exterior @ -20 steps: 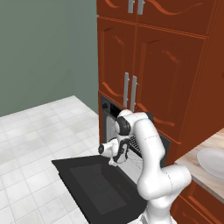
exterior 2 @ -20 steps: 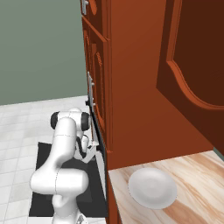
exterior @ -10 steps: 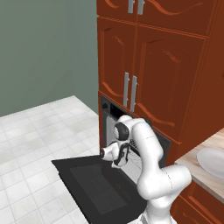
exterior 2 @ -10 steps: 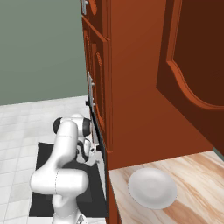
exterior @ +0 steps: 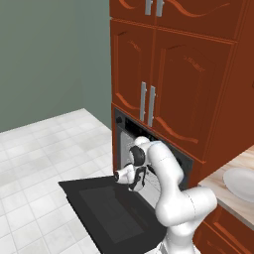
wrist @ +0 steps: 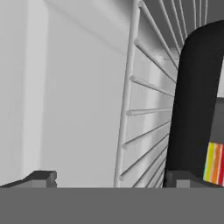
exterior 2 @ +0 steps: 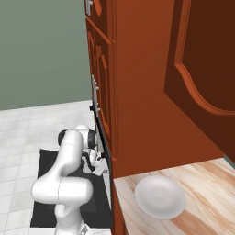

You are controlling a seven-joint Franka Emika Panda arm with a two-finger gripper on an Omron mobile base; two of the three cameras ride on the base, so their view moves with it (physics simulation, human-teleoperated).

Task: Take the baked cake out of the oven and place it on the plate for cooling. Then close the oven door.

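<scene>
Left base view: the oven (exterior: pixel 149 144) is seen standing open under the red-brown cabinets (exterior: pixel 168 74), its oven door (exterior: pixel 109 211) folded down flat toward seven o'clock. The arm is bent down over the door with the tool (exterior: pixel 136 182) reaching into the mouth of the cavity, so the step in hand is judged to be the reach for the baked cake; nothing is carried. The plate (exterior: pixel 240 183) is seen at four o'clock on the wooden surface (exterior: pixel 223 196), with nothing on it.

Right base view: the tool (exterior 2: pixel 97 167) is seen at the oven's front edge, at nine o'clock of the plate (exterior 2: pixel 159 196), which lies bare on the surface (exterior 2: pixel 206 183). The oven door (exterior 2: pixel 46 183) is spread flat beneath the arm. The oven's inside is hidden by the cabinet side.

Hand view: the wire rack (wrist: pixel 144 109) is seen close ahead, and a dark object with a striped patch at its lower corner lies on it toward three o'clock. The two fingertips (wrist: pixel 41 178) are set wide apart, and nothing is held between them. This dark object looks to be the cake itself, with coloured layers showing. The next move is judged to call for a deeper reach along the rack until the small wedge is between the fingertips, then a careful closing on it.
</scene>
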